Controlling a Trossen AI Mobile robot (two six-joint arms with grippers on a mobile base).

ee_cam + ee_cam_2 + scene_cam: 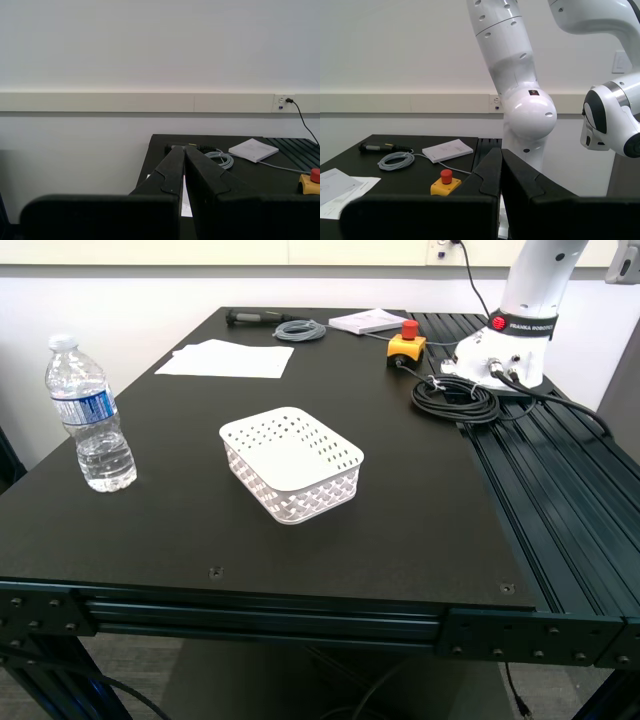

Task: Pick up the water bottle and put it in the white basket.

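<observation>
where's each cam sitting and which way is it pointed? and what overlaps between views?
Exterior view: above the table's near edge, looking down at the water bottle and white basket; part of my white arm shows at the top right.
First wrist view: on my first gripper, shut, facing the wall over the table's far corner.
Second wrist view: on my second gripper, shut, facing the white robot arm.
Shared: all three show the red stop button and booklet.

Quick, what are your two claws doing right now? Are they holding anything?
My first end effector: closed, holding nothing.
My second end effector: closed, holding nothing.
</observation>
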